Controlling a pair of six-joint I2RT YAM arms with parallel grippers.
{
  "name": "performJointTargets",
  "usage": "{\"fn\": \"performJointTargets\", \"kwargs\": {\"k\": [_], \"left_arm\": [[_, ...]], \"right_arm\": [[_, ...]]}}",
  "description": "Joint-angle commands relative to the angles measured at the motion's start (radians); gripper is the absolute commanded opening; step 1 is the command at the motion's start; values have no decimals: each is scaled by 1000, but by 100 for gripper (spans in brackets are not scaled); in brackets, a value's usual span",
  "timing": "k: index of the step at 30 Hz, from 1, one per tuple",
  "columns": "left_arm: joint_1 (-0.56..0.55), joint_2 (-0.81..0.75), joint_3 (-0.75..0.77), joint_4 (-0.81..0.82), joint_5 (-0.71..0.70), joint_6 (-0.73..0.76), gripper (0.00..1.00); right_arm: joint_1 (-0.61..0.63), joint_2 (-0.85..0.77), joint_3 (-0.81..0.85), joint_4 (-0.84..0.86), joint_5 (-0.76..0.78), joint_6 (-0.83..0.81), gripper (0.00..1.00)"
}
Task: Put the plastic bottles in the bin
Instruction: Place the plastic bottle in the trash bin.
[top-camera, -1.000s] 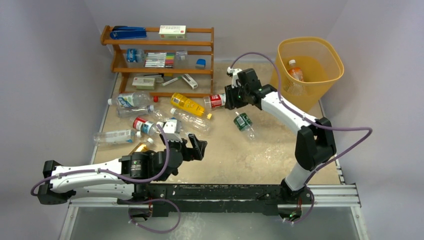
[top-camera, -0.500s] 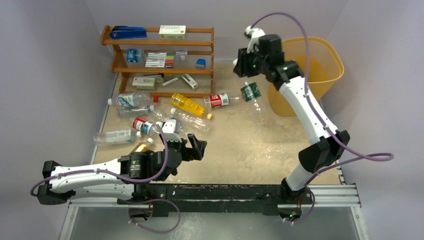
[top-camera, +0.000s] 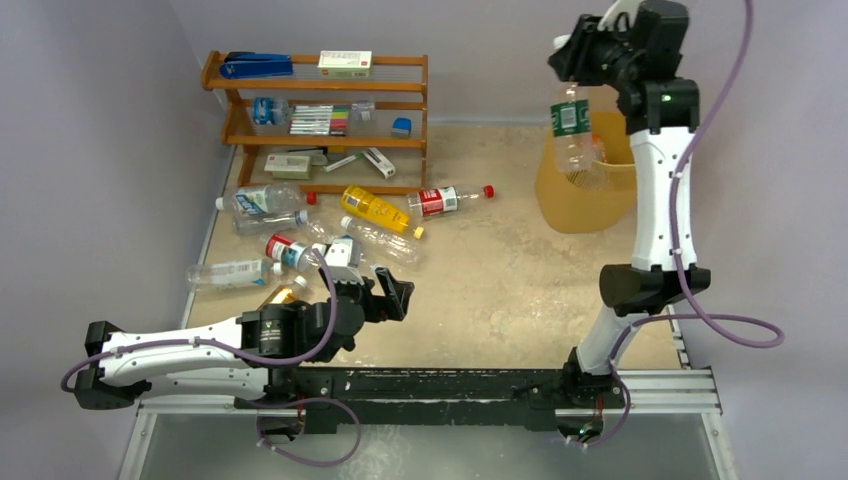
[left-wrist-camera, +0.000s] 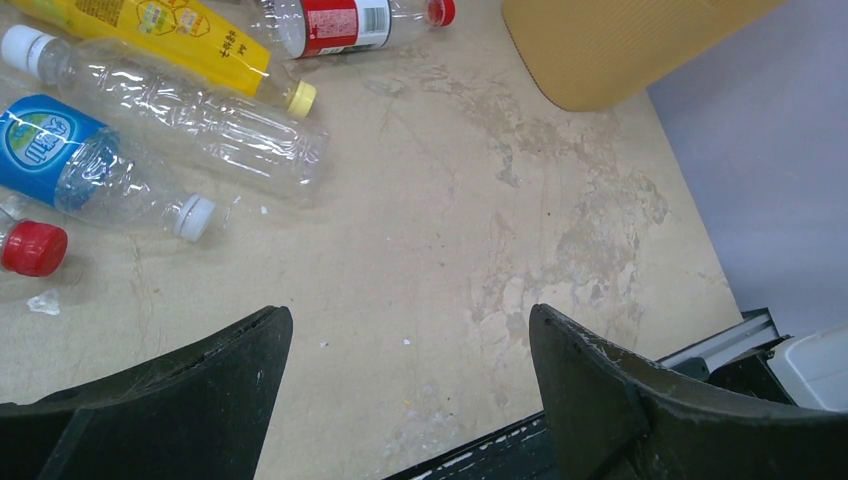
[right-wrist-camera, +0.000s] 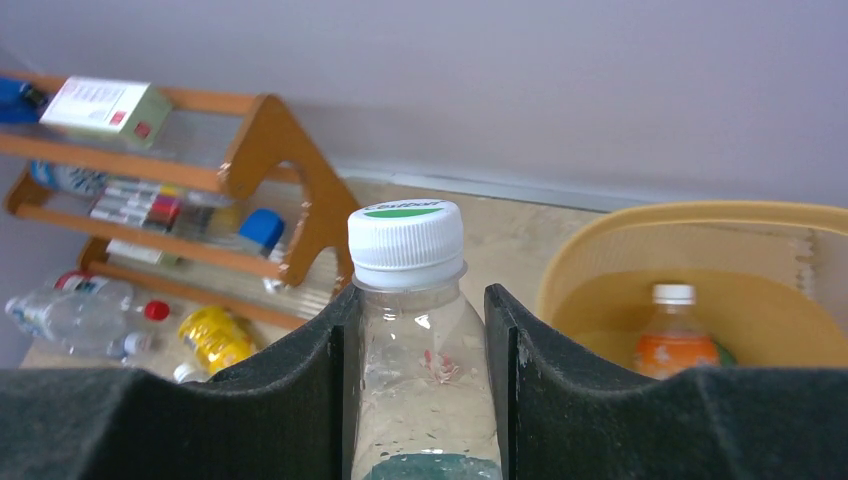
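Now, on your left, the left gripper (left-wrist-camera: 408, 340) hovers low over the bare table (left-wrist-camera: 480, 200), jaws spread wide with nothing between them. Just beyond it the plastic bottles (top-camera: 232, 272) lie scattered on their sides. Among them are a blue-labelled bottle (left-wrist-camera: 75, 160), a clear bottle (left-wrist-camera: 190, 110), a yellow bottle (left-wrist-camera: 150, 30) and a red-labelled bottle (top-camera: 440, 200), with more clear ones in front of the wooden shelf rack (top-camera: 320, 85). Moving right, you find the right gripper (top-camera: 583, 60) high above the table. Its fingers pinch the neck of a green-labelled bottle (top-camera: 568, 125), which hangs upright, white cap up, over the left side of the bin (top-camera: 575, 205). An orange bottle (right-wrist-camera: 672, 345) with a white cap sits inside the bin
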Motion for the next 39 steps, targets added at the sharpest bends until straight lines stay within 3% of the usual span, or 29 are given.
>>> {"fn": "performJointTargets", "kwargs": {"k": [1, 10, 22, 25, 29, 33, 39], "left_arm": [[2, -2, 4, -1, -10, -18, 89], [2, 27, 13, 2, -2, -25, 89], [2, 52, 33, -2, -25, -6, 89], [2, 56, 35, -2, -26, -6, 89], [2, 58, 35, 1, -29, -3, 89], [3, 58, 35, 3, -27, 0, 89], [3, 62, 25, 19, -21, -1, 89]], "right_arm": [[-134, 8, 89, 16, -136, 58, 44], [-348, 54, 64, 274, -289, 260, 44], [-387, 186, 47, 493, -336, 386, 44], [-387, 219, 64, 515, -337, 406, 53], [-387, 237, 70, 471, -320, 394, 78], [-387, 178, -17, 457, -285, 354, 84], [-332, 106, -85, 340, -204, 211, 84]]}}
